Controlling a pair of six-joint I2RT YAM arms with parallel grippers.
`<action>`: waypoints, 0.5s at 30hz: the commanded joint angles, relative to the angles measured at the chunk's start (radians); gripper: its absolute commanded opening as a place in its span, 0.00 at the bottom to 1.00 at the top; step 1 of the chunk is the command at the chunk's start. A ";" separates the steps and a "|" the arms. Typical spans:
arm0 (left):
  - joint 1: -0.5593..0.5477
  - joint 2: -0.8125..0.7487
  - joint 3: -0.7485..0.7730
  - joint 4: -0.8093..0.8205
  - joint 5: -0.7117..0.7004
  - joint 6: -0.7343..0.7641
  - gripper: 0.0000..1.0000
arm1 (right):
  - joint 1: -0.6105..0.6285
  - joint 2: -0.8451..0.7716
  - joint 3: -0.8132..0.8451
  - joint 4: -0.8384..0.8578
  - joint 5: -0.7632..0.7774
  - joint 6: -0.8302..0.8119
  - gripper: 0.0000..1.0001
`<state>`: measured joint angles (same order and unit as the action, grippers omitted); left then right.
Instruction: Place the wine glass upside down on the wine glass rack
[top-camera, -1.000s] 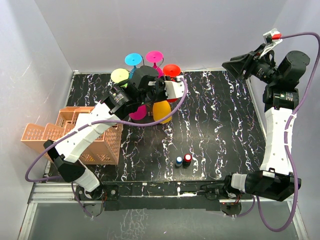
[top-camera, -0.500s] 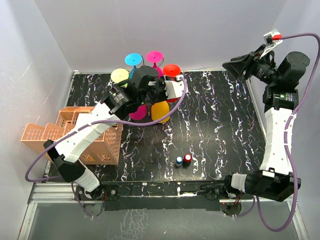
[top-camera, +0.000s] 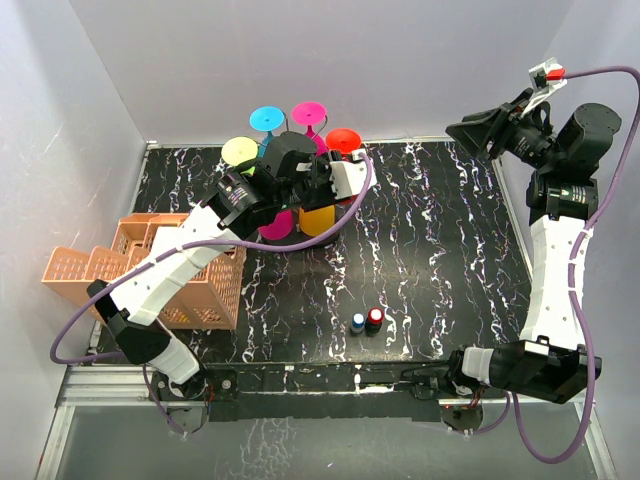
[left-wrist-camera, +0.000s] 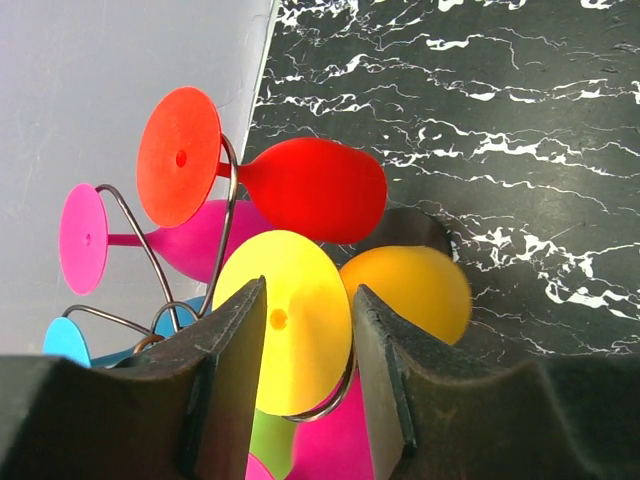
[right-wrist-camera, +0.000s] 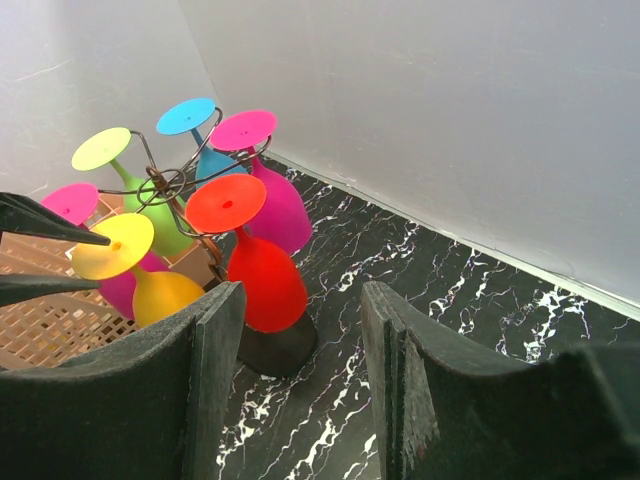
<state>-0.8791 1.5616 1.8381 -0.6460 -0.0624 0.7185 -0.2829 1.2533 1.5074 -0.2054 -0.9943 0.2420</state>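
Note:
The wine glass has a yellow foot (left-wrist-camera: 290, 320) and an orange bowl (left-wrist-camera: 410, 290). It hangs upside down on the wine glass rack, with a wire loop (left-wrist-camera: 335, 395) under its foot. Its bowl shows in the top view (top-camera: 318, 220) beside the rack's black base (right-wrist-camera: 275, 345). My left gripper (left-wrist-camera: 308, 300) is open, its jaws astride the yellow foot, which lies just beyond the fingertips and partly behind the left finger. It also shows in the top view (top-camera: 325, 185). My right gripper (right-wrist-camera: 300, 380) is open and empty, high at the right (top-camera: 462, 130).
The rack (right-wrist-camera: 165, 185) also holds red (right-wrist-camera: 265, 285), magenta (right-wrist-camera: 275, 210), blue (right-wrist-camera: 190, 115), green (right-wrist-camera: 160, 225) and pink (right-wrist-camera: 70, 200) glasses. An orange lattice crate (top-camera: 150, 270) stands at the left. Two small capped bottles, blue (top-camera: 358, 322) and red (top-camera: 375, 317), stand in front.
The orange bowl has swung in towards the rack's base and now hangs straighter under the left gripper. The right arm has not moved.

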 joint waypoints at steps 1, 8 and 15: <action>-0.004 -0.051 0.029 -0.016 0.042 -0.034 0.41 | -0.008 -0.029 -0.004 0.057 -0.003 0.004 0.55; -0.002 -0.057 0.040 -0.036 0.085 -0.067 0.48 | -0.010 -0.028 -0.006 0.057 -0.001 0.001 0.55; 0.003 -0.069 0.056 -0.054 0.140 -0.099 0.54 | -0.012 -0.030 -0.006 0.055 0.003 0.000 0.56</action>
<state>-0.8791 1.5574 1.8500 -0.6838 0.0196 0.6533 -0.2848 1.2533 1.5070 -0.2050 -0.9939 0.2417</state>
